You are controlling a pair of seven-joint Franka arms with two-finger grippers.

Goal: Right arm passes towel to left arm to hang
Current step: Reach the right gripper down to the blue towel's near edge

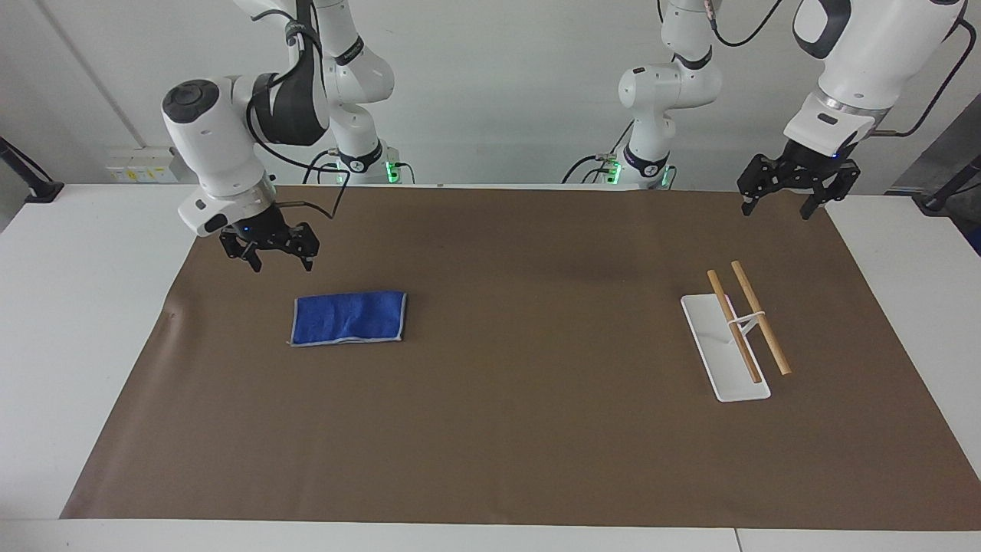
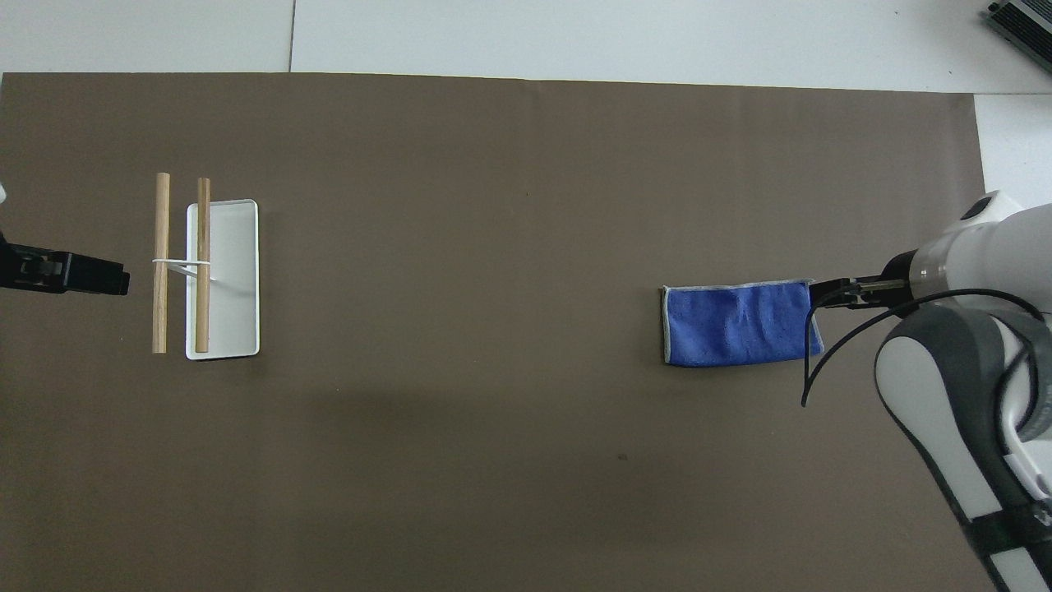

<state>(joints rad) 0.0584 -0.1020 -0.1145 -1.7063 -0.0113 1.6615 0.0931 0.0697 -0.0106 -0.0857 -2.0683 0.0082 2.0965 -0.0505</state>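
Note:
The blue towel (image 1: 349, 317) (image 2: 741, 323) lies flat on the brown mat toward the right arm's end of the table. My right gripper (image 1: 280, 267) (image 2: 824, 294) hangs open in the air just off the towel's end, clear of the cloth, with nothing between its fingers. My left gripper (image 1: 775, 210) (image 2: 115, 278) waits open and empty above the mat's edge at the left arm's end. The rack (image 1: 725, 349) (image 2: 223, 279), a white base with two wooden bars, stands farther in toward the mat's middle than that gripper.
The brown mat (image 1: 521, 429) covers most of the white table (image 1: 84, 322). The right arm's black cable (image 2: 822, 362) loops over the towel's end in the overhead view. A dark device corner (image 2: 1023, 20) sits at the table's farthest corner.

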